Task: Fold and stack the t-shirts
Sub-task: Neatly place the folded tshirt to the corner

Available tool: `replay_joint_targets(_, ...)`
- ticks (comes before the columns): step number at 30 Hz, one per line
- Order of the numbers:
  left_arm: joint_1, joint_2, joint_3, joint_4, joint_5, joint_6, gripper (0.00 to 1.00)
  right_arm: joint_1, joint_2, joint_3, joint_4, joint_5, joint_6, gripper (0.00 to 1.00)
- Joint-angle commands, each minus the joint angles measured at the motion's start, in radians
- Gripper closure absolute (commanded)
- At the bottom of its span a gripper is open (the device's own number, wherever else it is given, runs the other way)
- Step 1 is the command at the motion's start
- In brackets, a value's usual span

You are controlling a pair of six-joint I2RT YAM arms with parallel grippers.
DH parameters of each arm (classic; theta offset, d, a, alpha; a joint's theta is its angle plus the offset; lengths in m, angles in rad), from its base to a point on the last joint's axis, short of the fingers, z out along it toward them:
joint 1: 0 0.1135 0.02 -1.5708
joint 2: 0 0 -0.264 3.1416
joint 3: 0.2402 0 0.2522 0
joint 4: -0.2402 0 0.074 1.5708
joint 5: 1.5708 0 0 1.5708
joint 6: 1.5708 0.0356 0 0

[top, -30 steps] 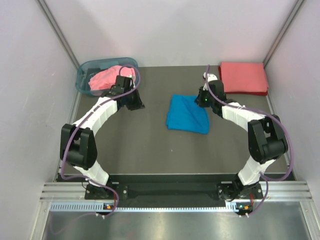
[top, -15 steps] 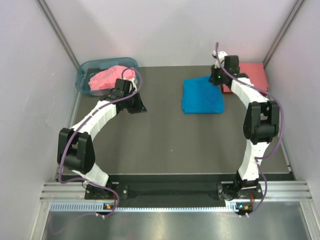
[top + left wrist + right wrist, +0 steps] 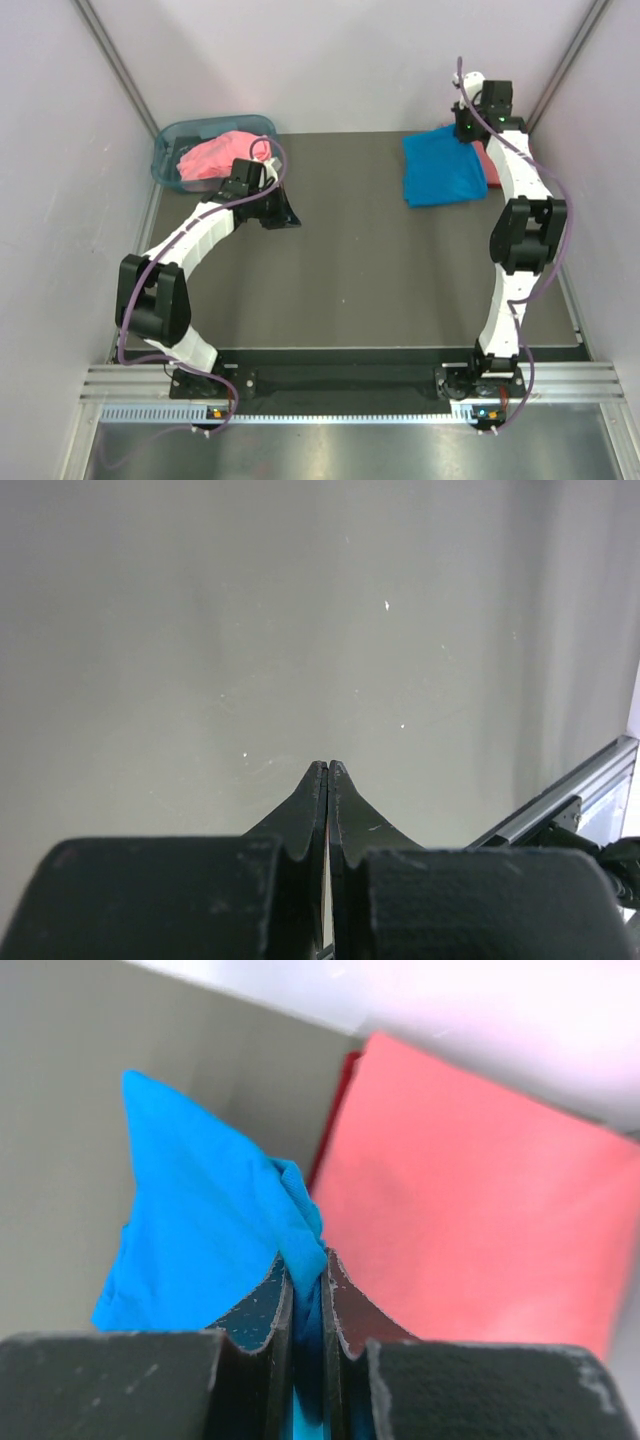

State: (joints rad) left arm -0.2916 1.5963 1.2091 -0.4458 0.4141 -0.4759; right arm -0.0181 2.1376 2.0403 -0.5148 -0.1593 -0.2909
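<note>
My right gripper is shut on a bunched edge of the bright blue t-shirt, which hangs folded over the table's back right. Right beside it, and partly under it, lies the folded coral-red t-shirt; my right arm and the blue cloth hide most of it from above. The pink t-shirt sits crumpled in the basket at the back left. My left gripper is shut with nothing in it, low over the dark table just right of the basket.
Pale walls close in the table on the left, back and right; the right arm reaches close to the back right corner. An aluminium rail runs along the table's edge in the left wrist view.
My right arm has carried the blue t-shirt from the table's middle to the back right, up against the coral-red one. The left gripper has edged slightly right.
</note>
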Motion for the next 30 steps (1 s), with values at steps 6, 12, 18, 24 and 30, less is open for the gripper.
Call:
replay_joint_targets(6, -0.001, 0.002, 0.001, 0.055, 0.057, 0.011, 1.00, -0.095, 0.041, 0.159, 0.013, -0.002, -0.040, 1.00)
replay_joint_targets(12, -0.001, -0.002, 0.001, 0.074, 0.089, -0.007, 1.00, -0.143, 0.096, 0.224, 0.059, -0.031, -0.039, 1.00)
replay_joint_targets(18, -0.001, -0.002, 0.014, 0.085, 0.129, -0.021, 1.00, -0.161, 0.075, 0.204, 0.121, -0.176, -0.004, 1.00)
replay_joint_targets(24, -0.001, -0.019, 0.004, 0.081, 0.129, -0.017, 1.00, -0.146, -0.004, 0.130, 0.125, -0.175, 0.007, 1.00)
replay_joint_targets(30, -0.001, -0.030, 0.000, 0.078, 0.147, -0.017, 1.00, -0.146, -0.103, 0.057, 0.113, -0.148, 0.015, 1.00)
